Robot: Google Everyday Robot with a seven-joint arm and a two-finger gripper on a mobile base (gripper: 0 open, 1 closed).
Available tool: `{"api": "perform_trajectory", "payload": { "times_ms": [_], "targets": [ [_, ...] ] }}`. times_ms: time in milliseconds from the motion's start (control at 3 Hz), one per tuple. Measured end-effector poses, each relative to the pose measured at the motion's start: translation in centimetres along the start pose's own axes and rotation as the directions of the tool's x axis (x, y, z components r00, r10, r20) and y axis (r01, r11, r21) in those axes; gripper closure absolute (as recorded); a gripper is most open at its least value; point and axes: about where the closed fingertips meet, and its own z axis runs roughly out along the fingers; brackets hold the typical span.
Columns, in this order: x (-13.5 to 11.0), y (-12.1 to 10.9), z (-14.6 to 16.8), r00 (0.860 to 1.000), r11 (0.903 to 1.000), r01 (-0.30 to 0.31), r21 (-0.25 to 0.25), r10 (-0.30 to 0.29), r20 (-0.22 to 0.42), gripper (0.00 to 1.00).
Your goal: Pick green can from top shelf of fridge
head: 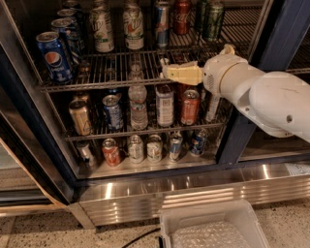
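The fridge (286, 29) stands open, with a dark blue frame and wire racks of drinks. The green can (213, 20) stands upright at the back right of the top shelf (97, 72), with a second dark can (200, 14) just to its left. My gripper (167, 71) is on the white arm (261, 97) coming in from the right. It is level with the top shelf's front rail, below and to the left of the green can, and apart from it. It holds nothing that I can see.
On the top shelf stand blue cola cans (53, 55) at the left, white cans with green logos (102, 31), a blue and silver can (162, 23) and a red cola can (182, 17). Two lower racks hold several cans and a bottle (138, 106). A white tray (213, 227) sits on the floor.
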Motion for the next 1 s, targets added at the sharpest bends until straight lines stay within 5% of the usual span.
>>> {"api": "perform_trajectory", "payload": {
  "times_ms": [333,1000],
  "targets": [
    [0.0,0.0,0.0,1.000,1.0000,0.000,0.000,0.000,0.000,0.00],
    [-1.0,-0.7,4.2,0.998,0.9956,0.006,0.094,-0.012,0.068,0.00]
  ]
}}
